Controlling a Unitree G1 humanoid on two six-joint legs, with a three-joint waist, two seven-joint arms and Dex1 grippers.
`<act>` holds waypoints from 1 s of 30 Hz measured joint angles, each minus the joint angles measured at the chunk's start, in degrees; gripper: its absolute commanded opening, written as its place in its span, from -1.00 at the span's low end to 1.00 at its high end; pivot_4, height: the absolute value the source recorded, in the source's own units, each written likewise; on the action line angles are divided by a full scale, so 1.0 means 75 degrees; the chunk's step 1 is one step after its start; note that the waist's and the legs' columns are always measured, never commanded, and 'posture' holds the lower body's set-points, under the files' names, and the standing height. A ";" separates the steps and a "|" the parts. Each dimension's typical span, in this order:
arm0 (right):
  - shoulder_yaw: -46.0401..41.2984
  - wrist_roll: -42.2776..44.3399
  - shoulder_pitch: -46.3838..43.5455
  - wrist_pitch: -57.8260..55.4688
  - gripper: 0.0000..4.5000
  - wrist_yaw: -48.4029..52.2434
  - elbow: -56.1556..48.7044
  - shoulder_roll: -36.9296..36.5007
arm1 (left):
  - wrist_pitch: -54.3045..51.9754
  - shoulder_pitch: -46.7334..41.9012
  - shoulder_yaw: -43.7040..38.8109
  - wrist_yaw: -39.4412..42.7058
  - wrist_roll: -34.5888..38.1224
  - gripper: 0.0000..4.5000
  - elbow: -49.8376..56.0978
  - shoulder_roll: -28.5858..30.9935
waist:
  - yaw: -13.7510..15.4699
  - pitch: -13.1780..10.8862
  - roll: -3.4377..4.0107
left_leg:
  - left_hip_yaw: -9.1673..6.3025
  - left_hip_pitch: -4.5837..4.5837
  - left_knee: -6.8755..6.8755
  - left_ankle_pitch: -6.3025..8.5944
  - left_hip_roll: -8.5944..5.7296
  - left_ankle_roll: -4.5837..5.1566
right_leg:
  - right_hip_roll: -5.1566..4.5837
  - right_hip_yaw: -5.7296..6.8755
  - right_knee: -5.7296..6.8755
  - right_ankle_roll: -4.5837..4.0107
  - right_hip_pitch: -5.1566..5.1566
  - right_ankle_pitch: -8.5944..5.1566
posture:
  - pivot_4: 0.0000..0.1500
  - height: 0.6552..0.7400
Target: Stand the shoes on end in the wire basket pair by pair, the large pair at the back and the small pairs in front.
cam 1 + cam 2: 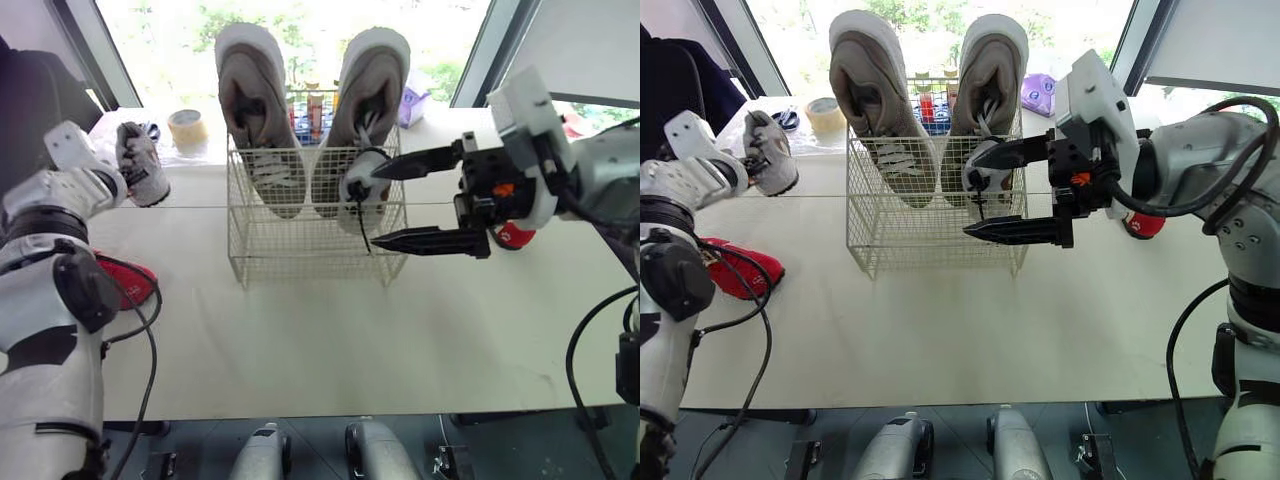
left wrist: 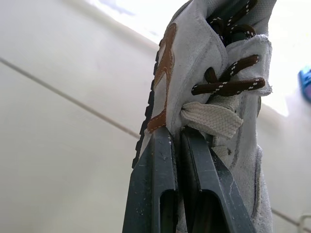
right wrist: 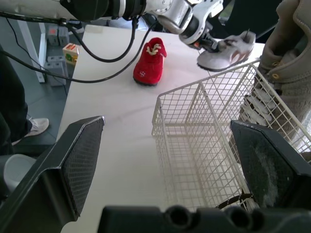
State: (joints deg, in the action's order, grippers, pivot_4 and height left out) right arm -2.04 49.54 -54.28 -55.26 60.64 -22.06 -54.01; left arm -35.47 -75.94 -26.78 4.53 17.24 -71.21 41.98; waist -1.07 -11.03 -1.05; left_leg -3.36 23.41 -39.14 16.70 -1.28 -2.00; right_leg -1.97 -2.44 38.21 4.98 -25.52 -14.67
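left pincer (image 2: 177, 141) pinching small grey shoe (image 1: 145, 168) by its cloth tab (image 2: 211, 119), upper left of frame | right pincer (image 1: 374, 206) spread beside wire basket (image 1: 300, 245), centre | shoe likely light, soft; firmer hold at heel

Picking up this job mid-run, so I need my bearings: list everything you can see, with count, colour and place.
Wire basket: 1, white, table centre.
Large shoes: 2, grey-beige, on end at basket's back.
Small white shoe: 1, black laces, basket's front right.
Small grey shoe: 1, held above table, left.
Red shoes: 2, on table, one each side of basket.
Tape roll: 1, tan, far left.
Purple packet: 1, behind basket, right.
Table: 1, white.
Left end effector: shut on small grey shoe.
Right end effector: open, at basket's front right.
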 measured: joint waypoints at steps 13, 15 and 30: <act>0.0158 -0.0182 0.0128 0.0314 1.00 0.0125 0.0352 0.0262 | -0.2232 0.3543 -0.1065 -0.1141 0.1479 -0.98 0.6984 -0.1799 | 0.0111 0.0009 -0.0013 | -0.0007 0.0013 -0.0008 -0.0006 0.0000 -0.0010 | -0.0015 -0.0011 -0.0009 0.0004 0.0000 0.0005 | 1.00 1.00; 0.0173 -0.0250 0.0128 0.0388 1.00 0.0160 0.0414 0.0317 | -0.2994 0.3740 -0.1346 -0.1910 0.1723 -0.98 0.8114 -0.2464 | 0.0142 0.0010 -0.0016 | -0.0006 0.0012 -0.0009 -0.0005 0.0000 -0.0010 | -0.0014 -0.0011 -0.0009 0.0005 0.0001 0.0006 | 1.00 1.00; 0.0217 -0.0288 0.0129 0.0394 1.00 0.0095 0.0421 0.0453 | -0.7532 0.4013 -0.2850 -0.5228 0.1422 -0.85 1.1747 -0.5448 | 0.0233 0.0016 -0.0023 | 0.0001 -0.0006 -0.0011 -0.0021 0.0001 -0.0039 | 0.0004 -0.0008 -0.0008 0.0005 0.0014 0.0006 | 1.00 1.00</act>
State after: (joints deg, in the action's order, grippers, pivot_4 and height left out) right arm -0.41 47.37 -53.32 -52.30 61.35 -18.91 -50.62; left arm -91.96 -45.84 -48.16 -34.68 27.90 16.89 1.12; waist 0.68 -10.91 -1.23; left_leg -3.35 23.36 -39.22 16.55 -1.27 -2.29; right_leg -1.94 -2.50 38.14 5.02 -25.42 -14.62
